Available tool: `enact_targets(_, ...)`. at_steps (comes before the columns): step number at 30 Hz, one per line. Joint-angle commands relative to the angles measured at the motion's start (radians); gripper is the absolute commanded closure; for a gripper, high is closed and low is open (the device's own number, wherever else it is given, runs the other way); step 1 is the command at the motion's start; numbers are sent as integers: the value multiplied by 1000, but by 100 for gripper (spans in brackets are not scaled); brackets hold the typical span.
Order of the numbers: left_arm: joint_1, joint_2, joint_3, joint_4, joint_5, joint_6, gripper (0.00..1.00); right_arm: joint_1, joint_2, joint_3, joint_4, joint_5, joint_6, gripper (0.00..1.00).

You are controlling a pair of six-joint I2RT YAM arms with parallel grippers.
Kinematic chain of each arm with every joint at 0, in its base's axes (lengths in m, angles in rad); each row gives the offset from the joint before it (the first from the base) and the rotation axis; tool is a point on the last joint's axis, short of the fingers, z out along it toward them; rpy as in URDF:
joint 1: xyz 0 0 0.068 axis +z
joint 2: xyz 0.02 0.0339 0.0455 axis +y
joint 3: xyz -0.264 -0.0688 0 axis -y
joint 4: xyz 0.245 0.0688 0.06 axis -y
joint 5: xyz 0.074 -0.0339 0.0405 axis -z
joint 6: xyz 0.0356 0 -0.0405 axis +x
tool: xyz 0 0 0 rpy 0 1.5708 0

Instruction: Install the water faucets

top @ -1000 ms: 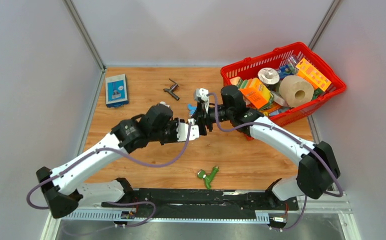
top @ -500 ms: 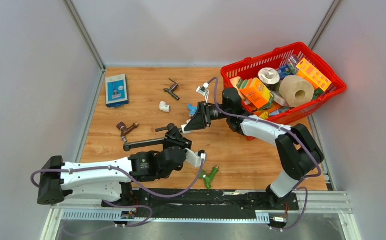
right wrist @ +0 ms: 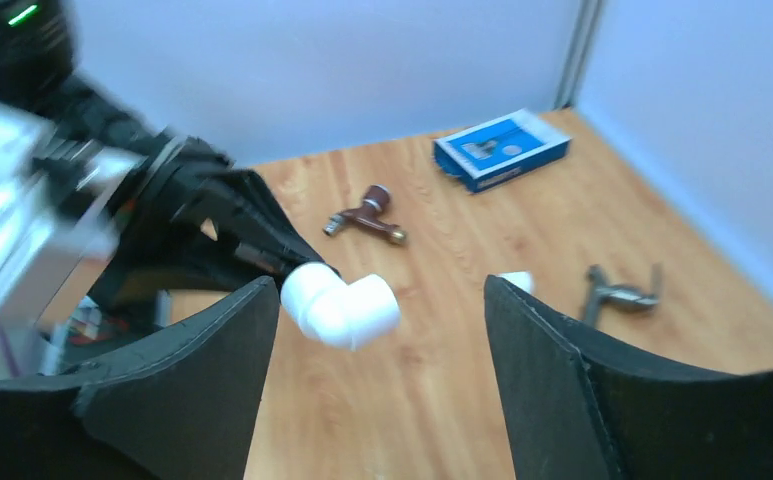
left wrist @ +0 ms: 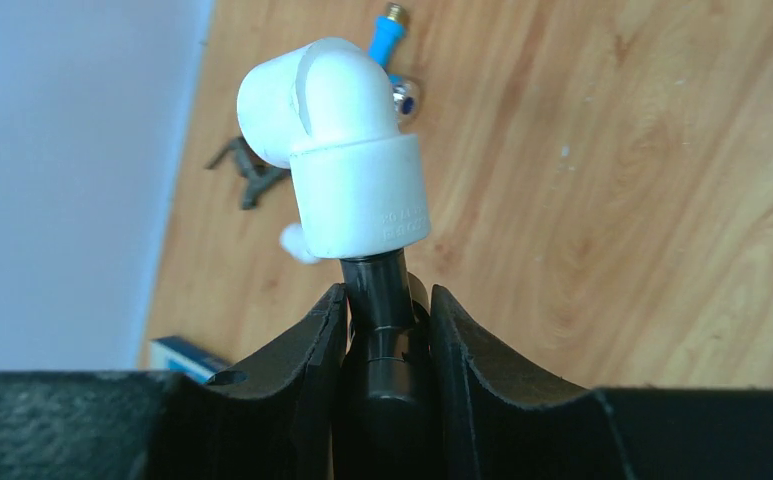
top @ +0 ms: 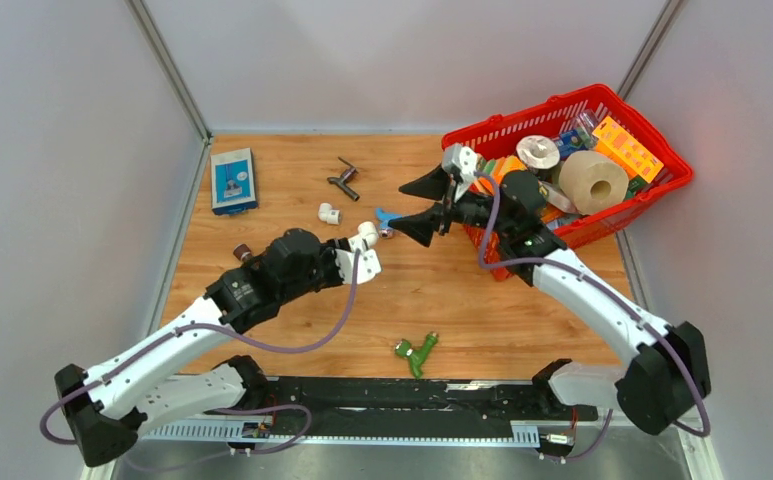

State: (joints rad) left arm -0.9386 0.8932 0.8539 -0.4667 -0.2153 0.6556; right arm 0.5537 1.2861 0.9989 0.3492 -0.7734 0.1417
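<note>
**Over mid-table: left arm holds an elbow-capped stem**

Near the front edge of the wooden table (top: 482,300) lies the green tap (top: 416,350), alone. Further in, the left gripper (left wrist: 389,291) is clamped on a black stem (left wrist: 372,268) with a white elbow fitting (left wrist: 342,150) seated on its tip. A brown tap (right wrist: 367,215) lies to its left. Just beyond the fitting sits the blue-handled tap (top: 382,217). Facing it, the right gripper (right wrist: 379,282) hangs spread wide, holding nothing. Farther back lie a loose elbow (top: 329,212), the grey tap (top: 343,178), a blue box (top: 232,180) and a red basket (top: 652,190).

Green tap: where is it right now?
In the top view the green tap lies alone on the wooden table, close to its near edge, roughly midway across.
</note>
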Motion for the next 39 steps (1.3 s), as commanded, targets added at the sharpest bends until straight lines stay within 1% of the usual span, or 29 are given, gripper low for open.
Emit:
enact_targets(1,246,51,123,-88,596,-134,100,3,-140,-95,-39,11,-449,20)
enact_targets(2,276,73,157,-117,658,-145,100,3,-165,-120,-47,-3,-509,20)
enact_targets(3,328,110,171,-131,791,-145,100,3,-185,-140,-59,-35,-574,20)
enact_targets(4,345,134,206,-162,903,-145,100,3,-204,-155,-68,-70,-621,19)
enact_targets(5,374,177,223,-179,947,-142,100,5,-217,-170,-88,-123,-677,19)
enact_targets(6,385,197,259,-206,1041,-130,100,6,-226,-177,-110,-147,-720,20)
enact_targets(8,399,262,319,-268,1144,-96,100,11,-229,-183,-151,-200,-776,20)
enact_targets(10,400,331,387,-346,1211,-53,100,25,-228,-177,-197,-219,-813,21)
enact_targets(13,400,438,477,-491,1238,40,100,38,-214,-169,-225,-221,-827,21)
enact_targets(15,400,484,548,-556,1258,82,100,51,-194,-163,-254,-221,-847,22)
enact_targets(19,400,529,606,-633,1288,136,100,64,-150,-155,-265,-237,-847,27)
enact_targets(23,399,533,625,-650,1291,145,100,86,-102,-123,-269,-276,-823,41)
enact_targets(25,396,530,628,-653,1271,144,100,89,-79,-102,-268,-287,-783,51)
enact_targets(26,390,521,626,-642,1260,135,100,89,-67,-85,-268,-287,-748,58)
enact_targets(27,385,512,617,-627,1213,119,100,88,-53,-74,-269,-282,-720,67)
enact_targets(28,365,483,594,-562,1174,61,100,87,-41,-63,-268,-273,-681,75)
enact_targets(29,342,465,579,-528,1039,27,100,89,-27,-49,-266,-258,-622,80)
enact_targets(30,286,410,529,-433,943,-23,100,88,-9,-34,-266,-239,-575,82)
enact_targets(31,258,382,502,-374,785,-49,100,87,10,-19,-265,-225,-514,84)
enact_targets(32,203,319,441,-287,696,-77,100,87,30,-10,-260,-202,-455,84)
enact_targets(33,160,291,410,-235,562,-86,100,86,59,4,-251,-173,-374,85)
enact_targets(34,141,235,361,-148,503,-103,100,84,74,13,-236,-146,-296,88)
enact_targets(35,94,205,332,-112,376,-103,100,81,96,18,-213,-118,-196,89)
enact_targets(36,66,164,282,-46,316,-85,100,78,110,17,-172,-95,-77,92)
enact_targets(37,-7,142,258,-17,154,-71,100,74,122,9,-117,-67,29,94)
enact_targets(38,-44,113,213,46,80,-26,100,69,139,-6,-60,-55,153,96)
enact_targets(39,-130,101,192,74,-85,1,100,65,151,-20,4,-53,271,97)
